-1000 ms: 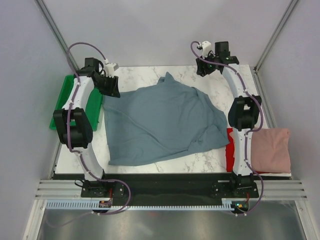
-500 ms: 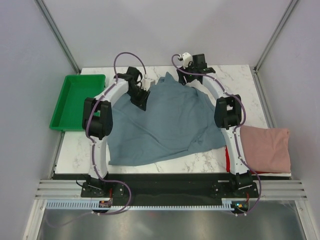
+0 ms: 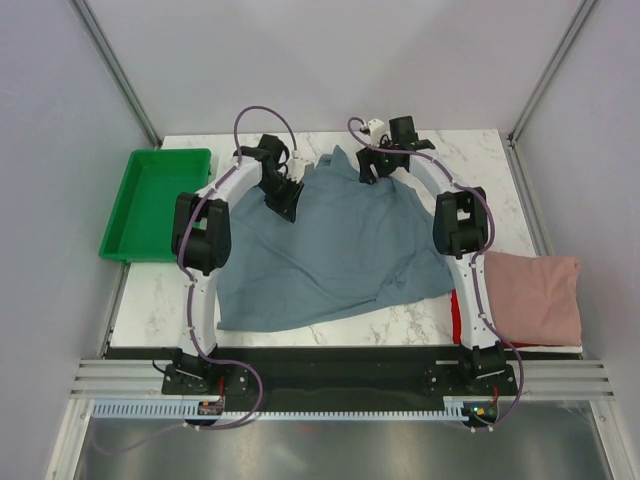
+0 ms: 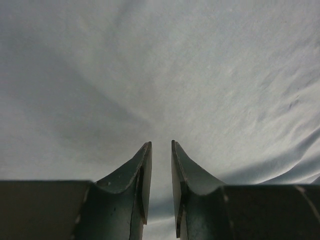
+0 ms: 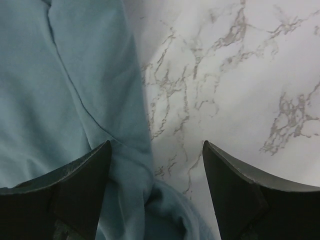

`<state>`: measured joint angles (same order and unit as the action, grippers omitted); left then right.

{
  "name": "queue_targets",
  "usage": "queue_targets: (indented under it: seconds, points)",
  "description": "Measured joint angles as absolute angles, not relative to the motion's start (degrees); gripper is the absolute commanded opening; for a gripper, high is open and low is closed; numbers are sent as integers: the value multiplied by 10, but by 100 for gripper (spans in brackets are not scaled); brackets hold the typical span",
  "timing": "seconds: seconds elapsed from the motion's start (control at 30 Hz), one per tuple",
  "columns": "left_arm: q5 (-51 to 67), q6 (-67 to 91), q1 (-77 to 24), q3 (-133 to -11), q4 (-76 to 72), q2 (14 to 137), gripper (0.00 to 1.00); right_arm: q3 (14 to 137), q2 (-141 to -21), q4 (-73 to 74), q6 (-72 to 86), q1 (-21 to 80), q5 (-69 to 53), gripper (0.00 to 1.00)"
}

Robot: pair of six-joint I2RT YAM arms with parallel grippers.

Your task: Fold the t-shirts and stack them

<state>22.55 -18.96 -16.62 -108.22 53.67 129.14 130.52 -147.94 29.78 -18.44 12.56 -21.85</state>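
A large slate blue-grey t-shirt (image 3: 330,245) lies spread and rumpled across the middle of the marble table (image 3: 455,150). My left gripper (image 3: 286,208) hangs over its far-left part. In the left wrist view the left gripper (image 4: 161,144) shows only a narrow gap, with nothing between the fingers and cloth (image 4: 200,75) below. My right gripper (image 3: 366,172) is at the shirt's far edge. The right wrist view shows the right gripper (image 5: 156,143) wide open over a bunched fold of the blue-grey shirt (image 5: 75,100) and bare marble. A folded dusty pink t-shirt (image 3: 540,295) lies at the right, with a red t-shirt (image 3: 459,318) showing beside it.
A green plastic tray (image 3: 150,200) stands at the table's left edge. Metal frame posts and grey walls close in the table at the back and sides. The arm bases sit on a black strip (image 3: 330,365) at the near edge.
My left arm swung in from the tray side onto the shirt and its jaws narrowed. My right arm came left from the far right corner to the shirt's far edge, jaws widening.
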Motion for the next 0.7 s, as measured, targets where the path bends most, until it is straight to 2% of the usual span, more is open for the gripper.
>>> queue_targets:
  seconds: [0.07, 0.1, 0.17, 0.23, 0.27, 0.37, 0.7]
  points:
    - [226, -190, -165, -1086, 537, 1296, 29, 1305, -1479, 304, -185, 126, -232, 75]
    - [226, -189, -165, -1086, 536, 1298, 29, 1305, -1479, 309, -185, 126, -238, 66]
    - [226, -189, -165, -1086, 538, 1302, 29, 1305, -1479, 320, -186, 126, -252, 60]
    - [226, -189, -165, -1086, 538, 1304, 29, 1306, -1479, 331, -188, 126, -265, 47]
    - [226, -190, -165, -1086, 538, 1304, 30, 1307, -1479, 339, -188, 126, -274, 29]
    - [227, -189, -162, -1086, 537, 1304, 30, 1302, -1474, 358, -186, 126, -298, 0]
    - [229, -184, -132, -1088, 534, 1304, 30, 1187, -1329, 421, -214, 142, -321, 0]
